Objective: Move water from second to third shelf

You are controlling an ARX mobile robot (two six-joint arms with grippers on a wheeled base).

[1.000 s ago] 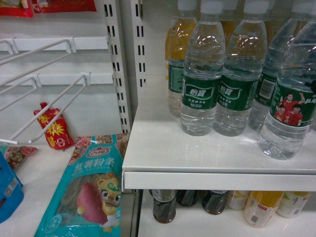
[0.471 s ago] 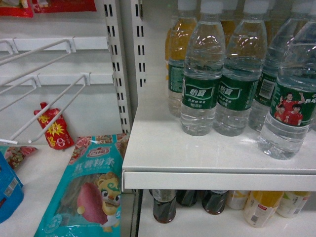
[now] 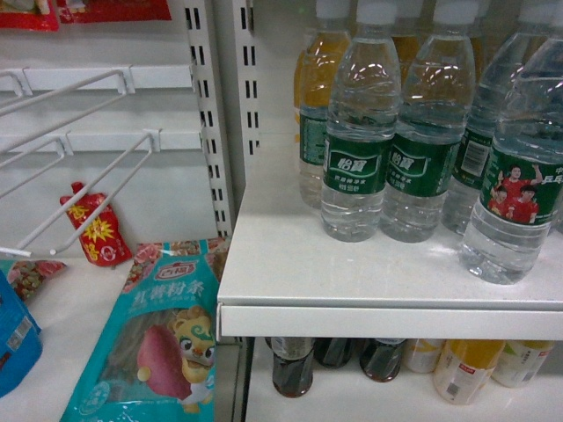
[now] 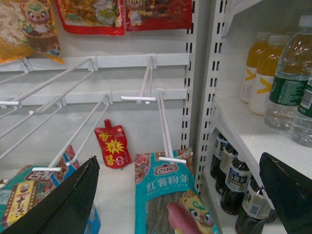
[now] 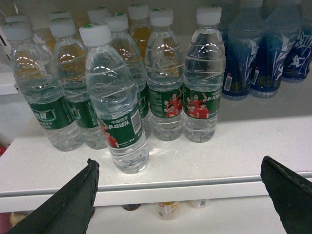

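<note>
Several clear water bottles with green labels stand on a white shelf (image 3: 352,318). The frontmost water bottle (image 5: 117,102) is set a little ahead of the rows, near the shelf's front edge; in the head view it is the water bottle (image 3: 519,176) at the far right. My right gripper (image 5: 178,195) is open and empty, level with the shelf edge (image 5: 195,187), its left finger just below and left of that bottle. My left gripper (image 4: 175,195) is open and empty, over a teal packet in the bay to the left. Neither gripper shows in the head view.
Dark cola bottles (image 3: 292,365) and yellow drinks (image 3: 466,369) stand on the shelf below. Blue-labelled bottles (image 5: 248,53) are to the right of the water. The left bay holds wire hooks (image 3: 88,176), a red pouch (image 3: 95,227) and a teal packet (image 3: 163,334), to the left of a slotted upright (image 3: 215,114).
</note>
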